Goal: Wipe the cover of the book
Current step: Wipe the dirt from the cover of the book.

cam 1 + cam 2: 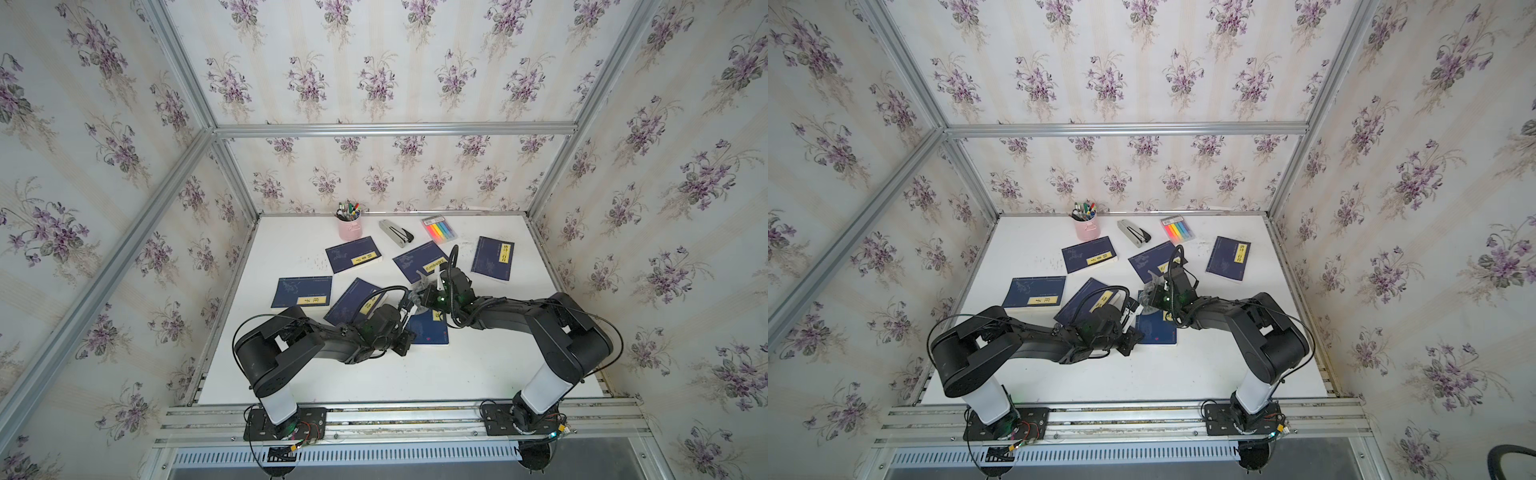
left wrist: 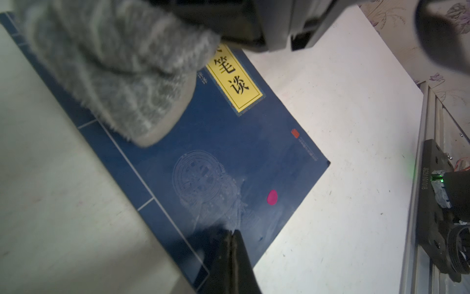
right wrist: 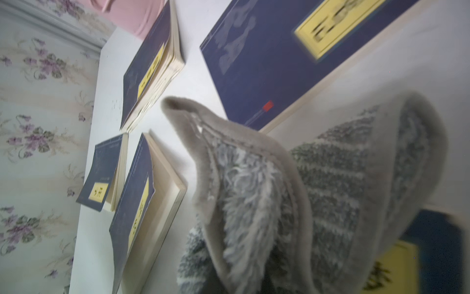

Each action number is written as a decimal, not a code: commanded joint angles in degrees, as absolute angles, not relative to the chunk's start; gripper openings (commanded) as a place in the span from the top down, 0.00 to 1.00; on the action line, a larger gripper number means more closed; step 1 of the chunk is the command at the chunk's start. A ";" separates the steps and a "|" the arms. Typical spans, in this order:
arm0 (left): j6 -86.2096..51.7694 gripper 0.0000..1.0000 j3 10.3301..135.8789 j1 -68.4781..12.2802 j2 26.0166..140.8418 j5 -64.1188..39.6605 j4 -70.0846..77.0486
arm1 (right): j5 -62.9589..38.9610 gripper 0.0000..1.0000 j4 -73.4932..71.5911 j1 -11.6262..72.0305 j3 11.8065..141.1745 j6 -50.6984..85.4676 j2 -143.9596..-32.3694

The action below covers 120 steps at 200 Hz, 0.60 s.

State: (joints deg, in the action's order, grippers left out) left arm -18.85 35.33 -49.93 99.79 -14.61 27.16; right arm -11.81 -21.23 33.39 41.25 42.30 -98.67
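Six blue books on the counter point(image 1: 478, 374), each with one yellow title label: three in the far row, namely the left book point(image 1: 351, 253), the middle book point(image 1: 413, 262) and the right book point(image 1: 492, 257); three nearer, namely the edge book point(image 1: 302, 291), the tilted book point(image 1: 353, 296) and the near book point(image 1: 430, 332). One grey cloth point(image 2: 114, 76). One pink cup point(image 1: 349, 230) of pens point(image 1: 348, 208), too small to count. One stapler point(image 1: 395, 235). One pack of coloured strips point(image 1: 439, 228). Two arms: left arm point(image 1: 291, 345), right arm point(image 1: 540, 316). One pink dot point(image 2: 272, 197) on the near book
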 commanded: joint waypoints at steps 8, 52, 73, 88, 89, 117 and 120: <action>-18.39 1.00 34.63 -49.75 100.91 -11.16 14.41 | -15.88 1.00 -24.62 34.17 43.36 43.51 -102.71; -18.50 1.00 34.65 -49.75 101.08 -11.33 14.77 | -13.22 1.00 -20.54 33.14 43.69 43.07 -103.93; -18.49 1.00 34.49 -49.75 101.16 -11.42 14.92 | -11.98 1.00 -19.83 29.54 41.16 42.92 -101.24; -18.45 1.00 34.29 -49.75 101.25 -11.50 15.22 | -10.84 1.00 -18.36 27.43 39.80 41.77 -98.87; -18.46 1.00 34.28 -49.75 101.25 -11.51 15.21 | -10.74 1.00 -18.19 27.34 39.76 41.67 -98.74; -18.46 1.00 34.37 -49.75 101.72 -11.86 15.85 | -7.76 1.00 -14.35 25.06 37.86 39.33 -94.54; -18.50 1.00 34.39 -49.75 101.78 -11.96 15.97 | -7.43 1.00 -14.02 24.92 37.66 39.09 -94.13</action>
